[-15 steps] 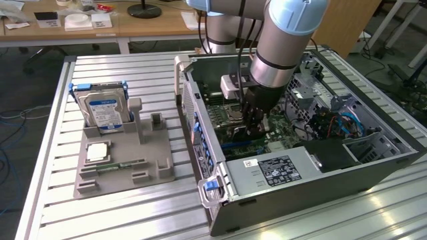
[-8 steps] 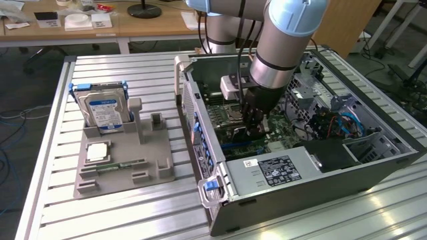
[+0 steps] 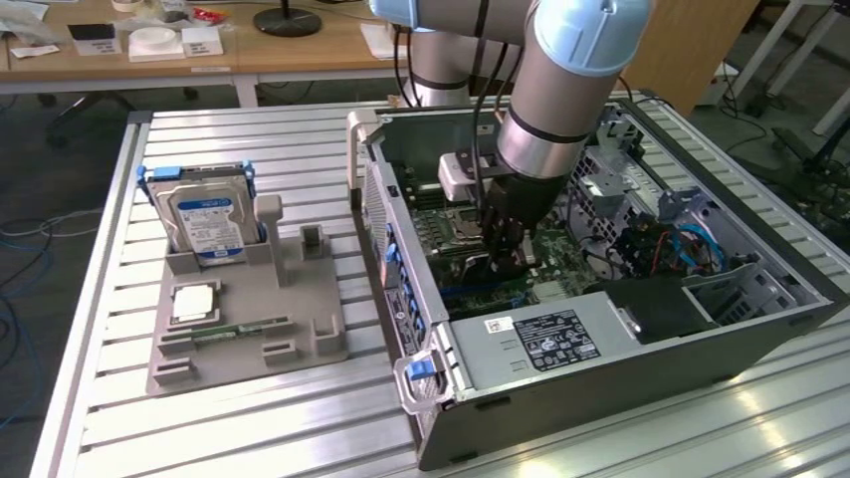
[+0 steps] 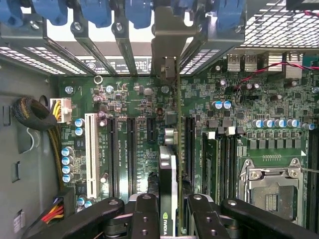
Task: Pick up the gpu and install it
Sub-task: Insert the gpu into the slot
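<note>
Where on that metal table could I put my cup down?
The slatted table is bare in front of the grey parts holder and between it and the computer case. Inside the case it is crowded: the gripper holds the gpu over the motherboard.

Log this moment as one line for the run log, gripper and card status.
gripper: shut on gpu | location: inside open computer case | gpu: edge-on above motherboard slots, bracket toward rear slot covers | seated: cannot tell

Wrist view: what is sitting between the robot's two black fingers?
The gpu, seen edge-on, sits gripped in the gripper, with the green motherboard behind it. The wrist view shows this.
</note>
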`<control>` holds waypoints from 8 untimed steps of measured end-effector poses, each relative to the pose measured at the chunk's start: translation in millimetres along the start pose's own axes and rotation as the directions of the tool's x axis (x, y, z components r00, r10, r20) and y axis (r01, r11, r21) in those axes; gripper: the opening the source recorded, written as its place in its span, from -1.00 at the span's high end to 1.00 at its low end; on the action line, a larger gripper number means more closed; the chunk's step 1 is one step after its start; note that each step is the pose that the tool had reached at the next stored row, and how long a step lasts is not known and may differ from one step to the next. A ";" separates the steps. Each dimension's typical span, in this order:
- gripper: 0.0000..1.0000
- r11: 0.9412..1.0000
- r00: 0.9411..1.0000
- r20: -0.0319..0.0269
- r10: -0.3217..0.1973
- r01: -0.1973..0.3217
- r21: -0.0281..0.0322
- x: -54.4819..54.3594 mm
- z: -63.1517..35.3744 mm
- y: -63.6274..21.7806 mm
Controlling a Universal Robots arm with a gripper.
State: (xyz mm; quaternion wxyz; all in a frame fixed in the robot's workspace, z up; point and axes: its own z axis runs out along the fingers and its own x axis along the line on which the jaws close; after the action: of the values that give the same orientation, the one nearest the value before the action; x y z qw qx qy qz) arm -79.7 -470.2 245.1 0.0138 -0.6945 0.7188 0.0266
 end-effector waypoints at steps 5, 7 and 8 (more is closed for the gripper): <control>0.47 1.000 1.000 0.000 0.000 0.000 0.000 -0.2 2.1 0.1; 0.47 1.000 1.000 0.000 0.000 0.000 0.000 -0.7 2.4 0.1; 0.47 1.000 1.000 0.000 0.000 0.000 0.000 -0.7 2.5 0.1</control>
State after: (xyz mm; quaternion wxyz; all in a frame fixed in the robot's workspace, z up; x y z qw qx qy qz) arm -79.9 -469.4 242.7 0.0139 -0.6945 0.7189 0.0266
